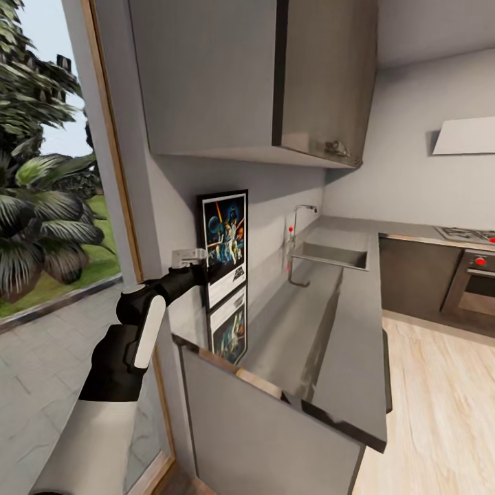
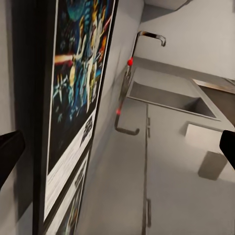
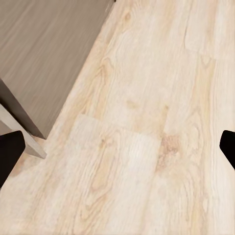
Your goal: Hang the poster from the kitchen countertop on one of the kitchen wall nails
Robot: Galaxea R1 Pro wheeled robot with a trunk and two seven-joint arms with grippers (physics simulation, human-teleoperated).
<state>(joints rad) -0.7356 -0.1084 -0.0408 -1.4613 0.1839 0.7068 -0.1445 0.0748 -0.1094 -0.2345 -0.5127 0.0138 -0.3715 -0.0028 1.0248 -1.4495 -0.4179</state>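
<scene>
We take the poster point(image 1: 225, 246) as our reference. It stands upright on the kitchen countertop point(image 1: 357, 385), at the worktop's window end, with its back against the light grey wall and its lower edge on the glossy steel surface (a mirrored copy of the print shows directly beneath it). The left gripper point(image 1: 190, 258) is raised to the poster's outer edge, at about mid-height of the frame. In the left wrist view the poster point(image 2: 73, 98) runs close along one side, and the two dark fingertips point(image 2: 10, 152) sit far apart at opposite borders, so we read the left pincer as spread wide, holding nothing. Beyond the poster along the worktop lie the inset sink point(image 1: 331, 256) and the thin tap point(image 1: 300, 214). Above the poster hangs a grey wall cabinet point(image 1: 254, 75). In the right wrist view, the right gripper point(image 3: 117, 147) likewise has its fingertips well apart, over pale wood flooring point(image 3: 147, 122).
</scene>
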